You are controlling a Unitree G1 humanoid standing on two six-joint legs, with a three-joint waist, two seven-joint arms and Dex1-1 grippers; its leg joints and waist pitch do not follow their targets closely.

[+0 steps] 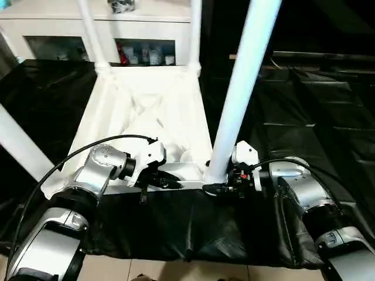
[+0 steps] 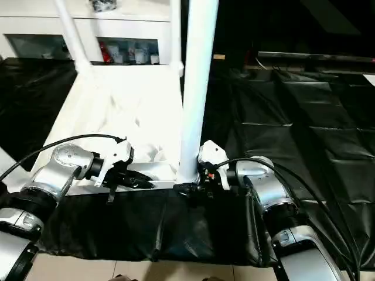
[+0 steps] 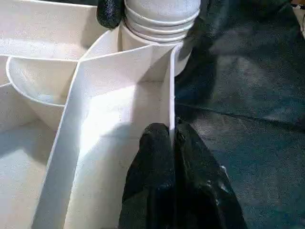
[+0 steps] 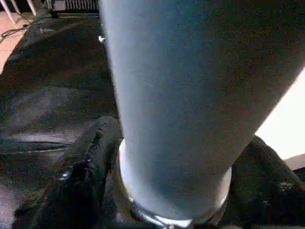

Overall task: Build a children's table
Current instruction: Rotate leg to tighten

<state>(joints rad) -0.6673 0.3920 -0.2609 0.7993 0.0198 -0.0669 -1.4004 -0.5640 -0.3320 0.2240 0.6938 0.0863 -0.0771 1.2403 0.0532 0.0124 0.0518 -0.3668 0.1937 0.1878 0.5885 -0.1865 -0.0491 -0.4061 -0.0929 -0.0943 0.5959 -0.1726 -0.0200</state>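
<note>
upright leg [image 1: 237,93] in tabletop [image 1: 146,111] corner socket, right end effector [image 1: 218,188] clasping it, left end effector [image 3: 172,143] pinching rim

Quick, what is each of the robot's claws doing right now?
Left gripper: shut, pinching the near rim of the tabletop.
Right gripper: fingers around the bottom of the near leg; a firm grip cannot be told.

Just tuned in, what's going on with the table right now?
The white tabletop lies upside down on black sheeting, and legs stand up from its corners. The right gripper straddles the base of the near right leg where it meets its corner socket, one finger on either side. The left gripper is shut on the tabletop's near edge wall, pinching it. Two far legs are already in place.
</note>
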